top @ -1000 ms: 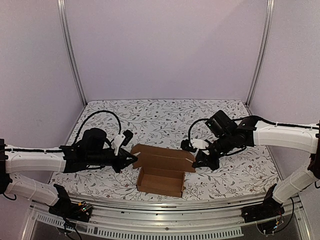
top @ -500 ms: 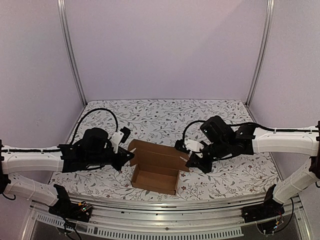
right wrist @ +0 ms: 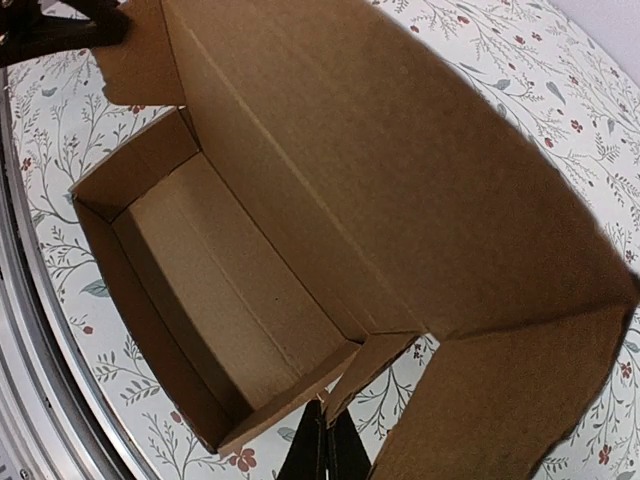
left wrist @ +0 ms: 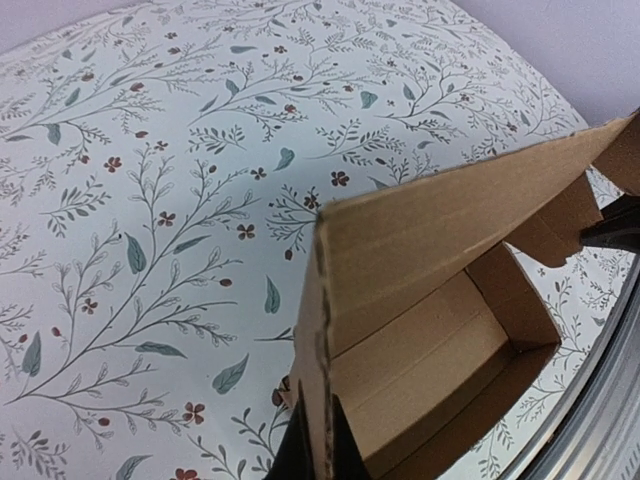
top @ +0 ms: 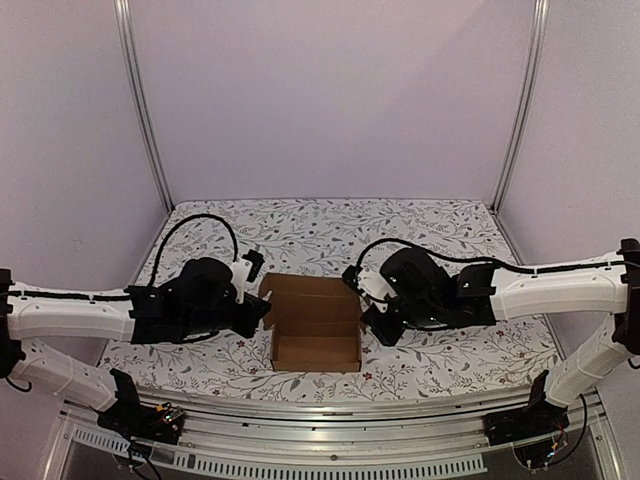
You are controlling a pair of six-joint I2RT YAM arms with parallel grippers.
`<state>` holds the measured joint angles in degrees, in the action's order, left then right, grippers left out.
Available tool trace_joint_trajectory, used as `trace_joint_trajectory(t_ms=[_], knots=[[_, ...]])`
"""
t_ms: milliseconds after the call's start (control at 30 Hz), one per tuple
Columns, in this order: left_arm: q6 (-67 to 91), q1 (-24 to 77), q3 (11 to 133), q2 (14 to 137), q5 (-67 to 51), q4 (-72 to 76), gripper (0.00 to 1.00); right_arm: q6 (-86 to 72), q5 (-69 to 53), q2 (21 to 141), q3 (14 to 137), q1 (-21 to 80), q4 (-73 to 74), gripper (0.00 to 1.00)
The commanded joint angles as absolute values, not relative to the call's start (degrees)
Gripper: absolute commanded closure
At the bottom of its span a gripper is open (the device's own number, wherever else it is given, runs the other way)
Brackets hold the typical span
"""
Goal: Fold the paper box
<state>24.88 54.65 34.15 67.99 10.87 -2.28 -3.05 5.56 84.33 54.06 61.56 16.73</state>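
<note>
The plain brown cardboard box [top: 318, 340] sits on the floral worktop [top: 300, 230] directly between the two grippers, its long axis running from one to the other. The left gripper [top: 262, 312] is pinched tight on the raised lid's left edge. The right gripper [top: 368, 318], all but closed, nips the right flap's corner. Each arm is equally near its own end, and the open tray lies much nearer the fingertips than the arm bases.

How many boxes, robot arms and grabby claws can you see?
Brown paper box: 1
Robot arms: 2, the left arm and the right arm
Grippers: 2, the left gripper and the right gripper
Total: 5
</note>
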Motion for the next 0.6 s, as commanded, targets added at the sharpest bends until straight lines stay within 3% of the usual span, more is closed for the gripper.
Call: trace_joint_trajectory(t_ms=[0, 567], knots=[[27.66, 57.89, 36.25, 70.44, 11.87, -1.42, 1.00, -14.25, 11.50, 86.74, 55.03, 63.60, 8.57, 1.00], [36.32, 61.77, 36.96, 72.77, 16.17, -2.49, 1.00, -20.37, 23.57, 89.35, 51.70, 70.04, 5.45, 1.00]])
